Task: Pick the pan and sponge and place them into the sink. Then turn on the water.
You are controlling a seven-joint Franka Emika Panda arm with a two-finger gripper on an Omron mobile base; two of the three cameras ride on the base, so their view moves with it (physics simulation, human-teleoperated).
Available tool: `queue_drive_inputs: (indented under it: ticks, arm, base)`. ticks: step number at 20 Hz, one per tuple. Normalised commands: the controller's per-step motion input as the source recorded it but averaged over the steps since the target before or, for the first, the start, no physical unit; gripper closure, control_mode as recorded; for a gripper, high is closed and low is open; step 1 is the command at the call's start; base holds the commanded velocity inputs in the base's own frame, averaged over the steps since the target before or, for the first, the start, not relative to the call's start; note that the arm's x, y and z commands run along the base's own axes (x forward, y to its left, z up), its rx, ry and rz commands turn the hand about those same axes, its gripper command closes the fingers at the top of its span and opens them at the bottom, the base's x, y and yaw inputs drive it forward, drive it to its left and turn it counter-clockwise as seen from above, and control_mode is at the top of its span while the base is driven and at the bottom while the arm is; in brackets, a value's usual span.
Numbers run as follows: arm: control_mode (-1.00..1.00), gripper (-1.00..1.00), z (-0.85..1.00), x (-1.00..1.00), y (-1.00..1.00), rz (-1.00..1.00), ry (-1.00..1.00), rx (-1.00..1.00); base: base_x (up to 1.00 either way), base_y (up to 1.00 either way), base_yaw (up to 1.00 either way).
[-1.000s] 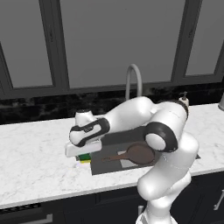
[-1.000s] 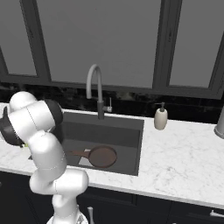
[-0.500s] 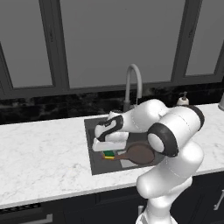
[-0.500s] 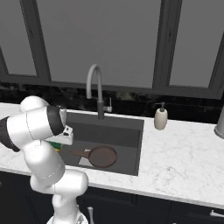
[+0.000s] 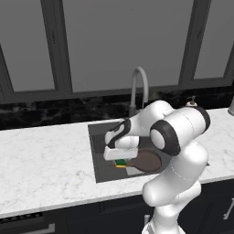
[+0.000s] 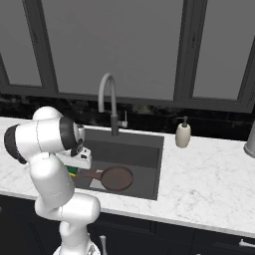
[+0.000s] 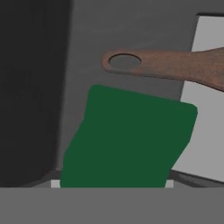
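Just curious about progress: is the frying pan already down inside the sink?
Yes, the pan lies on the bottom of the sink, its handle toward the sponge.

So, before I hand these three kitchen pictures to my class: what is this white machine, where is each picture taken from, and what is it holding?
The machine is a white robot arm with a two-finger gripper at its end, in a computer-rendered kitchen. Two pictures come from cameras riding behind the arm, one to its left and one to its right, so they show the same scene from two sides. The third comes from a camera on the hand itself, looking down along the fingers.

The white marble counter has a dark sink set into it, with a tall curved faucet behind and a soap bottle beside it. A reddish-brown pan already lies in the sink. The gripper holds a green sponge over the basin, near the pan's handle.
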Motion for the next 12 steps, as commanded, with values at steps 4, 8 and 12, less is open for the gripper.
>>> queue_drive_inputs:
  ticks: [4,8,12]
  arm:
    - [-1.0,1.0,-0.27,0.23,-0.33,0.0,0.08,0.0]
    - [-1.0,1.0,-0.29,0.2,-0.24,0.0,0.07,0.0]
    - [-1.0,1.0,-0.22,0.24,-0.02,0.0,0.09,0.0]
  base:
    - [0.0,0.0,0.0]
    - [0.0,0.0,0.0]
    - [0.0,0.0,0.0]
